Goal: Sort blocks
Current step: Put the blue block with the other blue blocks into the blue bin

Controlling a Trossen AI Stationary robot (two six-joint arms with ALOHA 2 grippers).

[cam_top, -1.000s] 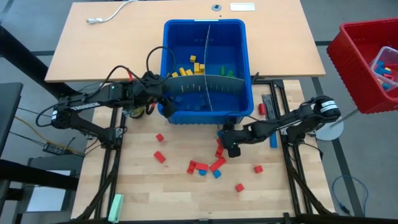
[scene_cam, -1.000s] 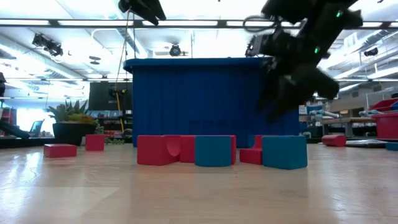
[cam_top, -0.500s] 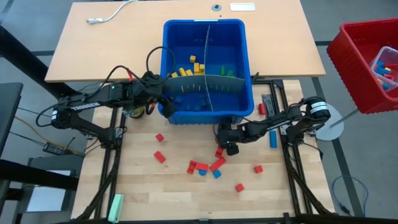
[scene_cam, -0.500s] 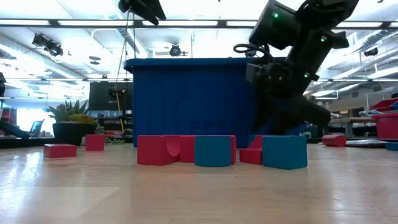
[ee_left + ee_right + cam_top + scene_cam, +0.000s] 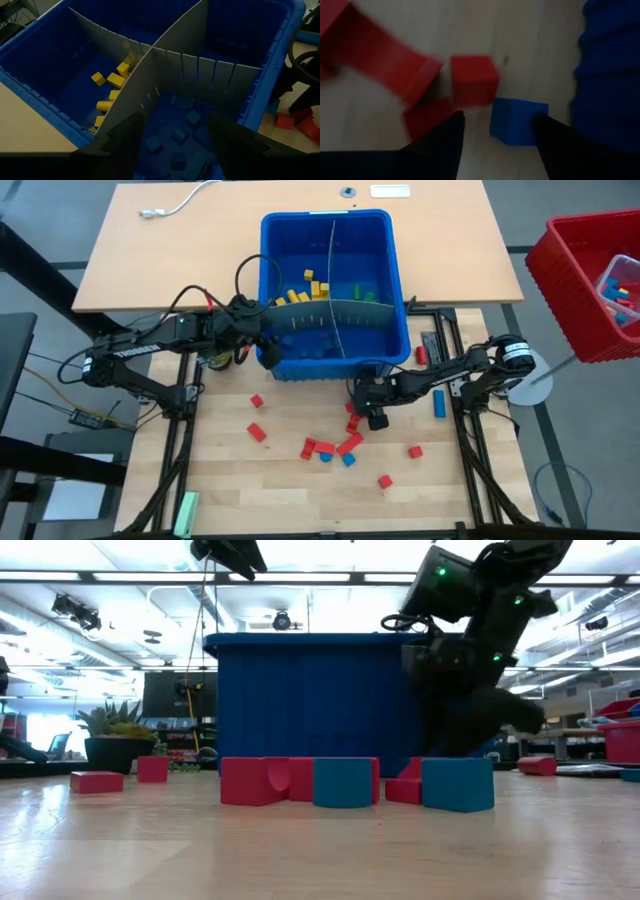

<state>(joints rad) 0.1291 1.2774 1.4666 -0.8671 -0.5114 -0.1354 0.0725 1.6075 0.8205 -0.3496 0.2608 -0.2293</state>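
Since the earlier frame the right gripper (image 5: 375, 420) has mostly just dropped to the wooden tabletop (image 5: 230, 480), just below the divided blue plastic bin (image 5: 400, 290) in the high view. Its fingers stand apart around a small blue plastic block (image 5: 519, 120), with a red plastic block (image 5: 474, 79) just beside it. Good practice: centre the blue block between the fingers, exclude the red neighbour, then close. The left gripper (image 5: 172, 142) hangs above the bin's blue compartment, fingers apart, empty. Loose red and blue blocks (image 5: 335, 448) lie lower centre.
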